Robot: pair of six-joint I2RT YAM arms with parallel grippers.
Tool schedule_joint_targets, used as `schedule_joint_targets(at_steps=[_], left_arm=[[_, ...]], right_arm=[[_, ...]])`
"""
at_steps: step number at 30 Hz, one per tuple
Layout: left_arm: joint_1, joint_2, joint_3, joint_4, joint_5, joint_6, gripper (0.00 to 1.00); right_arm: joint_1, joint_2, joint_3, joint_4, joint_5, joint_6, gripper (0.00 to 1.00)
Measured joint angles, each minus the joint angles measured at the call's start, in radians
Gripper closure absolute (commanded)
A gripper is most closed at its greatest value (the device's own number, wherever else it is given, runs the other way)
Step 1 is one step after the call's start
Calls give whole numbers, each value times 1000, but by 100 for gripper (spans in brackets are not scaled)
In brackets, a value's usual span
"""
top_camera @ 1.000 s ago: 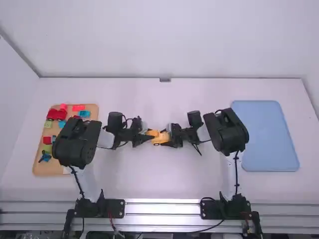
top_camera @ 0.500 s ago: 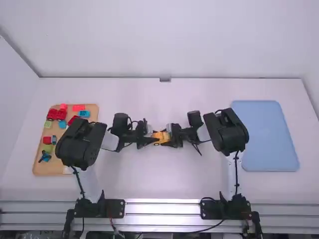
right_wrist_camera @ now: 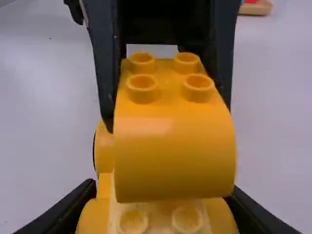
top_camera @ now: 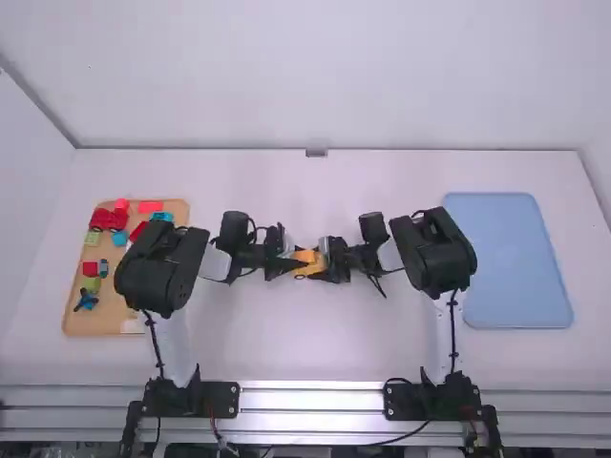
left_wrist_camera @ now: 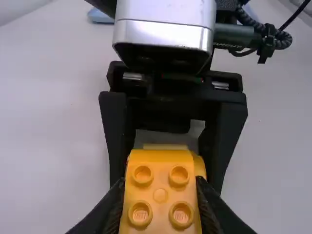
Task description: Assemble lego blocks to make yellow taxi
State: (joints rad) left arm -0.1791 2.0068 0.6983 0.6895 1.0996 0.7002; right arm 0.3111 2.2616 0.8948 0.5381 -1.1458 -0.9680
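The left end effector [top_camera: 294, 264] grips a glossy, curved yellow block [left_wrist_camera: 161, 190]; the right end effector [top_camera: 326, 260] grips a yellow base [right_wrist_camera: 158, 214], cut off at the right wrist view's edge. Raised round studs top both; they seem to meet over the smooth white tabletop [top_camera: 305, 334]

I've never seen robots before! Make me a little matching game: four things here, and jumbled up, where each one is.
Things
1. Blue tray
2. Wooden tray
3. Rounded yellow block
4. Lower yellow piece

Places
A. Between the left arm's fingers
B. On the table's left side, with coloured blocks on it
C. Between the right arm's fingers
D. On the table's right side

Pairs: 1-D, 2-B, 3-A, 4-C
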Motion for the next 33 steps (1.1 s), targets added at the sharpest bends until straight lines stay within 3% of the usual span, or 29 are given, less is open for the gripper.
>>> schedule_joint_targets(at_steps=[24, 33], left_arm=[[-34, 44, 19, 78, -19, -48, 98], [-35, 19, 32, -50, -39, -14, 98]], right_arm=[[-6, 0, 0, 1, 4, 12, 49], [-6, 0, 0, -3, -1, 11, 49]])
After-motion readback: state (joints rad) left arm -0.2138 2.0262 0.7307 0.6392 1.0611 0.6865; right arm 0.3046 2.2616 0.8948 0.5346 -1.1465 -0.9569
